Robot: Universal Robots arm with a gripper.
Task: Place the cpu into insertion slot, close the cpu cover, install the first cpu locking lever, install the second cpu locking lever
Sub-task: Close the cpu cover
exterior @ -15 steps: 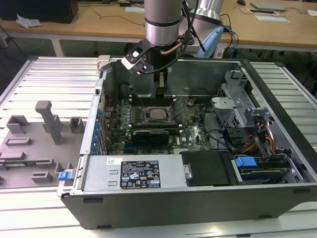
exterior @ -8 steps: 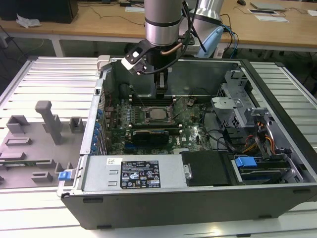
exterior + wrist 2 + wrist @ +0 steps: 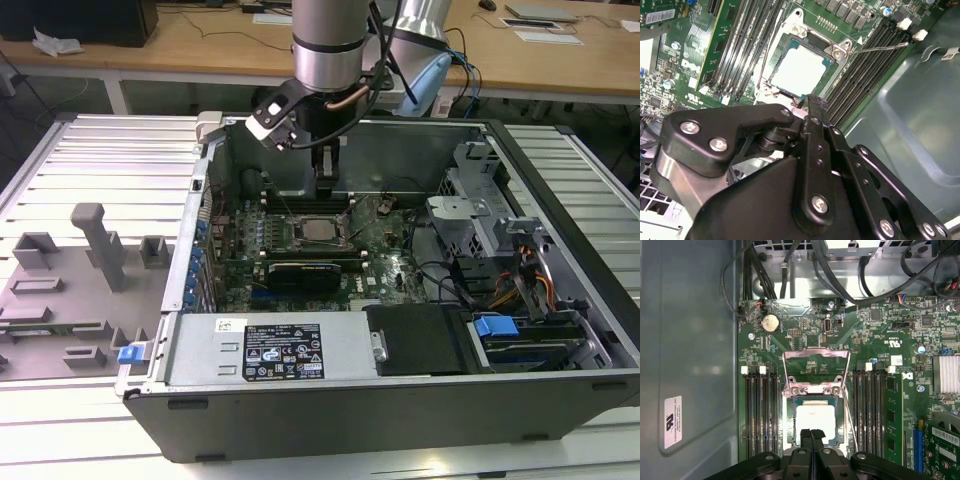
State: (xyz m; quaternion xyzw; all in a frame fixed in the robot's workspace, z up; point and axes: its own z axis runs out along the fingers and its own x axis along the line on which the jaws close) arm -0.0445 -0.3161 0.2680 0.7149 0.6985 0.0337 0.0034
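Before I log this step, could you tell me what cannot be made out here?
1. First wrist view: the gripper overlaps the cpu, hiding its near edge.
2. Second wrist view: the gripper covers one corner of the insertion slot.
3. First wrist view: seen face-on, how far the cpu cover tilts cannot be judged.

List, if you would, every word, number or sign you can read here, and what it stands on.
None can be quoted; the print is too small to read:
Black sticker on the silver housing.
White label on the case wall.
Barcode label on the green card.
Motherboard markings.
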